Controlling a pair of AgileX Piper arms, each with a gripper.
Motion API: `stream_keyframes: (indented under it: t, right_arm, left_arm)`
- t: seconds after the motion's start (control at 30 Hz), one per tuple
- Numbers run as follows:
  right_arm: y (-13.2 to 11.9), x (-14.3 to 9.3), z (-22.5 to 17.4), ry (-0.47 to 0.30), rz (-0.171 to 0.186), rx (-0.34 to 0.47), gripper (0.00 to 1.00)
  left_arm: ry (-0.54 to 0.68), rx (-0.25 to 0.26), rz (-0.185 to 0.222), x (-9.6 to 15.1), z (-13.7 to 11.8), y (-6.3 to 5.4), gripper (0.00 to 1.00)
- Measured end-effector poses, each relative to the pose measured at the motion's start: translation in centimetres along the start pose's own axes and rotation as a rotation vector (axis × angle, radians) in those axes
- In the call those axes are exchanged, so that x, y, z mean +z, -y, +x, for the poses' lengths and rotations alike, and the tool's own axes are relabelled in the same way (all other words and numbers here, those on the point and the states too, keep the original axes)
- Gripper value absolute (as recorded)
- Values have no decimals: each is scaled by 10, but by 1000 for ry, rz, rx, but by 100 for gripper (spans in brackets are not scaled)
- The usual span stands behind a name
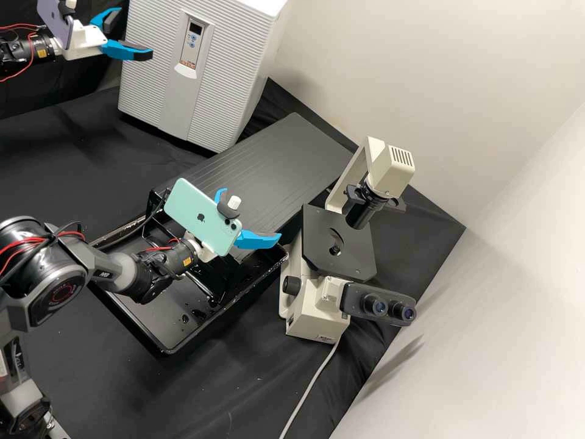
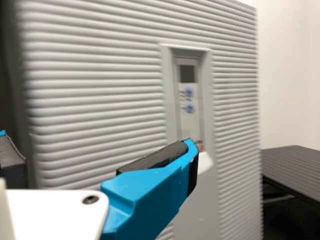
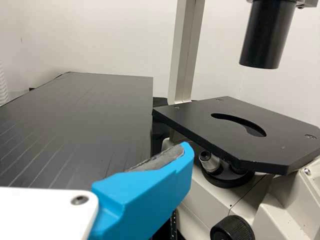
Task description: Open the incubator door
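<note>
Left gripper [image 1: 132, 36] open, fingers spread, before the ribbed door [image 1: 152, 79] of the incubator [image 1: 259, 67]; door looks shut. Step in hand, I judge: approach. Next wants a fingertip hooked on door edge, then outward pull. Right gripper [image 1: 253, 217] open, near microscope [image 1: 317, 311].

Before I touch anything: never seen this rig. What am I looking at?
Two dark robot arms at a black-draped bench. The high view looks down from a fixed camera; each wrist view rides on one arm. The left gripper is open before the incubator, whose door looks shut. The right gripper is open near the microscope. A black tray and ridged dark panel lie alongside. Neither gripper holds anything; the green phone and purple phone are mounted on them.
</note>
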Motion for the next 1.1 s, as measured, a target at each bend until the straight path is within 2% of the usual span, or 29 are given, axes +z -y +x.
stream_keyframes:
  t: [0.17,0.43,0.63,0.9,1.1]
  right_arm:
    - [0,0,0,0,0,0,100]
    - [0,0,0,0,0,0,100]
    - [0,0,0,0,0,0,100]
    - [0,0,0,0,0,0,100]
    - [0,0,0,0,0,0,100]
  left_arm:
    - [26,2,-38,2,12,6,100]
    - [19,34,-68,-3,20,13,100]
    - [13,39,-48,-5,20,14,100]
    - [-12,-19,-65,-10,9,31,100]
    - [-14,-45,-79,-9,4,37,100]
